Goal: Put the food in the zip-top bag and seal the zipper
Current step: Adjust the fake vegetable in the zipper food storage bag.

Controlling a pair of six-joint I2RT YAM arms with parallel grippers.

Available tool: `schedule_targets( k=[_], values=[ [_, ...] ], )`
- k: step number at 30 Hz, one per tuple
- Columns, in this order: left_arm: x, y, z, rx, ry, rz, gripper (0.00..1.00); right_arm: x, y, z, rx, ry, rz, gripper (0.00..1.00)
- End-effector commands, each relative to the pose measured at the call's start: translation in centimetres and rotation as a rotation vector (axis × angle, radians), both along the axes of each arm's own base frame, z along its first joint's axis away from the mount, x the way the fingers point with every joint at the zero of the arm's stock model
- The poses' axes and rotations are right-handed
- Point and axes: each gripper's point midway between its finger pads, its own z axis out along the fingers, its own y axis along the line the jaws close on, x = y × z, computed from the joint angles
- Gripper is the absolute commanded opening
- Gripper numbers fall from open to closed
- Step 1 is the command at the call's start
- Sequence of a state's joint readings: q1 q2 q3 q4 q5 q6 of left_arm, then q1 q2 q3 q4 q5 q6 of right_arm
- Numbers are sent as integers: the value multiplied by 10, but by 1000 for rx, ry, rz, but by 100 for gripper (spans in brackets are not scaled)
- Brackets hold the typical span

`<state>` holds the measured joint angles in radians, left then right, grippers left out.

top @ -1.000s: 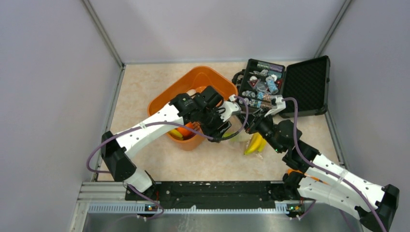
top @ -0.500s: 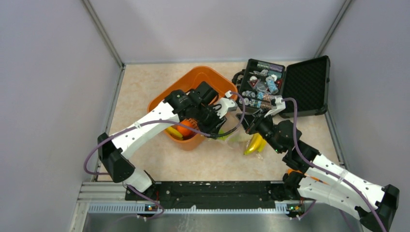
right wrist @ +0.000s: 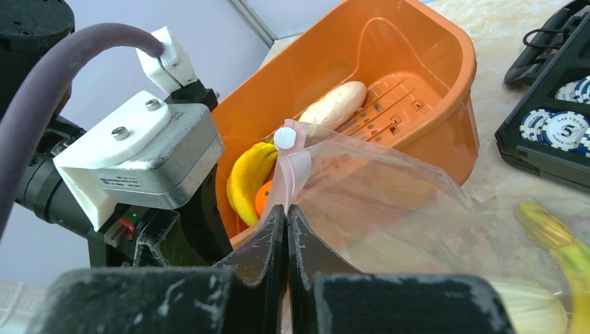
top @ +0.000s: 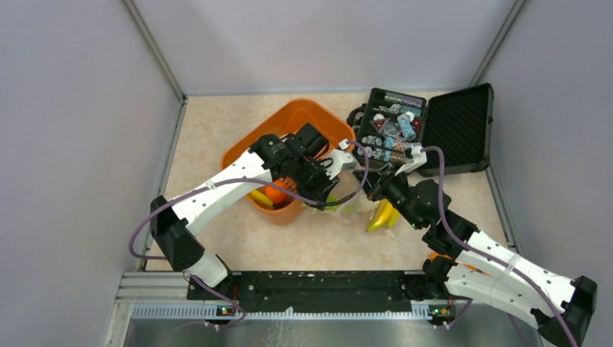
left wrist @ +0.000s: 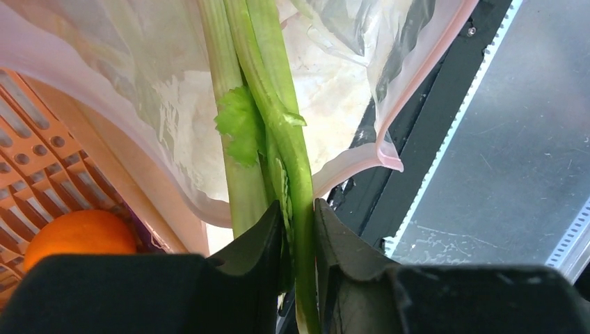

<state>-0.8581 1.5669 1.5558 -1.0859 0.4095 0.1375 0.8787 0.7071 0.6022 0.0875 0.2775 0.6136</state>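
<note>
**Two claws work a clear bag beside an orange basket**

From above, the left claw (top: 327, 194) reaches past the rim of the orange basket (top: 307, 116) to the clear bag (top: 356, 207). The bag lies crumpled between it and the right claw (top: 370, 186). Bananas (top: 382, 215) show through the plastic on the near side of the right claw. An open black case (top: 434, 126) sits behind that claw.

At the left wrist, the left claw is clenched on green stalks (left wrist: 275, 104), which run up from its fingers against the bag. Whether their tips are inside cannot be told. The pinkish zipper (left wrist: 417, 76) curls unsealed to the claw's right. An orange (left wrist: 80, 236) rests in the basket to its left.

At the right wrist, the right claw is pinched tight on the bag's pinkish edge, just below a white slider tab (right wrist: 284, 137). Beyond the claw, the basket holds a whitish piece (right wrist: 334, 104) and a yellow bunch (right wrist: 247, 177). To the claw's right, a poker chip (right wrist: 567, 129) in the case reads "LAS VEGAS" around a "5".
</note>
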Motion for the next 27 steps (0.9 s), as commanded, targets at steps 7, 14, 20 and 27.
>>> schedule_targets(
  k=[7,14,20,27],
  values=[
    [3,3,4,10,-32,-14,38,0,-3,13,40,-26,-12,0],
    [6,6,1,33,-39,-14,0,2,-6,13,41,-22,-31,0],
    [24,-3,26,-82,-160,90,0,1,-8,10,37,-16,-35,0],
    [63,3,76,-278,-332,391,0,-2,-7,7,34,-11,-15,0]
  ],
)
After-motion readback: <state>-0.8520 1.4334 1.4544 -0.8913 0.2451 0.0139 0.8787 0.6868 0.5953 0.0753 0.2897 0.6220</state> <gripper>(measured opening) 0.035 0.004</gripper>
